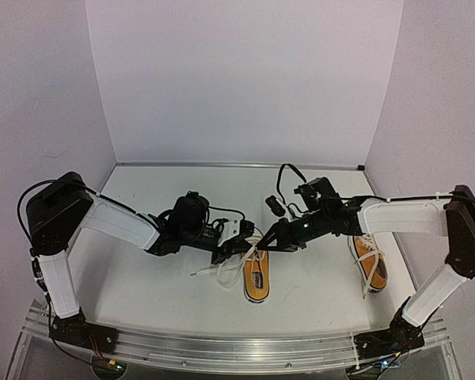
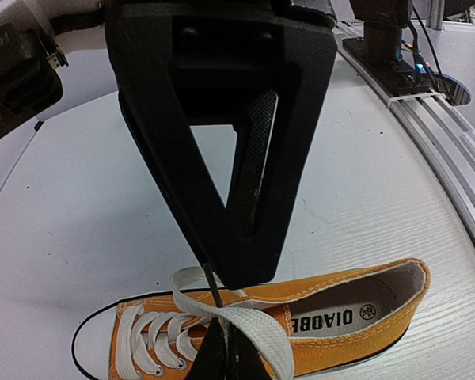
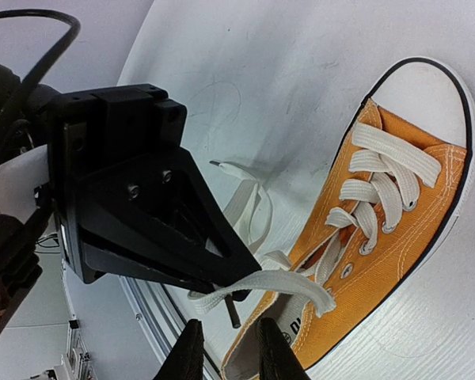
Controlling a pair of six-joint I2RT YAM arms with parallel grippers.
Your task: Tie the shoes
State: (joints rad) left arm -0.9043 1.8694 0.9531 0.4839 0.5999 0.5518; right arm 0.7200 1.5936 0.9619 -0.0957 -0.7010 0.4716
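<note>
Two orange sneakers lie on the white table: one in the middle (image 1: 256, 283) and one at the right (image 1: 370, 265). My left gripper (image 1: 236, 245) is above the middle shoe's laces and shut on a white lace (image 2: 257, 328). Its closed tips (image 2: 224, 332) pinch the lace just over the shoe (image 2: 340, 332). My right gripper (image 1: 263, 241) faces it tip to tip. In the right wrist view its fingers (image 3: 191, 352) stand open around the gripper's midpoint (image 3: 227, 332), just below the held lace (image 3: 293, 281) and the shoe (image 3: 396, 229). A loose end of the same lace (image 3: 249, 202) lies on the table.
An aluminium rail (image 1: 237, 348) runs along the near table edge, and it also shows in the left wrist view (image 2: 435, 119). A small black device with a cable (image 1: 275, 204) sits behind the grippers. White walls close in the back and both sides.
</note>
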